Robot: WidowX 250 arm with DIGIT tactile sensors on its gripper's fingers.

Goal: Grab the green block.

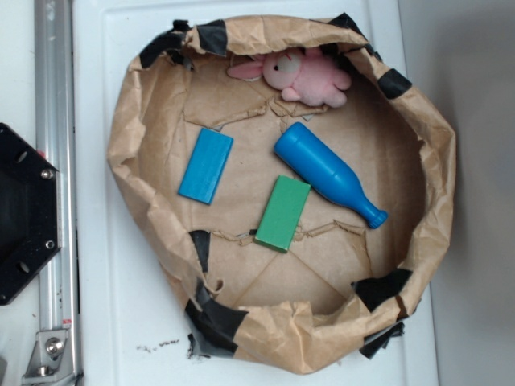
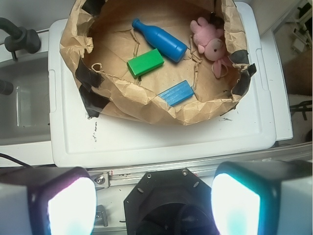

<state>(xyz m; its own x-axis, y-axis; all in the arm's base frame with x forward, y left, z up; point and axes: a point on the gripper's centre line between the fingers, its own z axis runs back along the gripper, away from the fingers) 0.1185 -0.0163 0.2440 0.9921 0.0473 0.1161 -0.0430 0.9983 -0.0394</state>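
Note:
The green block (image 1: 283,213) lies flat in the middle of a brown paper basin (image 1: 129,137), just left of a blue bottle-shaped toy (image 1: 328,173). In the wrist view the green block (image 2: 145,62) sits far ahead, near the top of the frame. My gripper (image 2: 153,205) is open, its two pads wide apart with nothing between them. It hovers above the black robot base (image 2: 166,200), well short of the basin. The gripper does not show in the exterior view.
A blue rectangular block (image 1: 206,165) lies left of the green one. A pink plush bunny (image 1: 306,76) rests at the basin's far rim. The crumpled paper wall is patched with black tape (image 1: 216,322). An aluminium rail (image 1: 56,161) and the black base (image 1: 24,213) stand at the left.

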